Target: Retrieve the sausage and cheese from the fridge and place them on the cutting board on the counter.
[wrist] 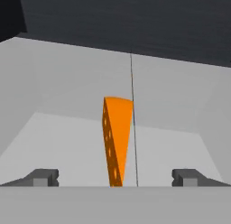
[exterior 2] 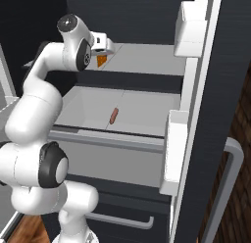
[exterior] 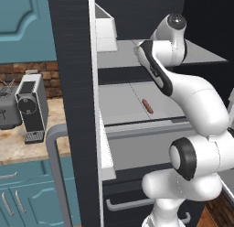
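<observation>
Gripper (wrist: 115, 178) is reaching into the fridge (exterior 2: 147, 21), jaws spread wide so the cheese (wrist: 116, 137) on the upper shelf sits between them. Sausage (exterior: 147, 105) waits 1 shelf down.

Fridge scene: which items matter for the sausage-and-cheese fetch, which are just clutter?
Job:
- cheese, upper shelf, between the open gripper fingertips
- sausage, lower shelf
- fridge, door open
- counter

Lying about:
- coffee machine on the counter
- toaster beside it
- door bins
</observation>
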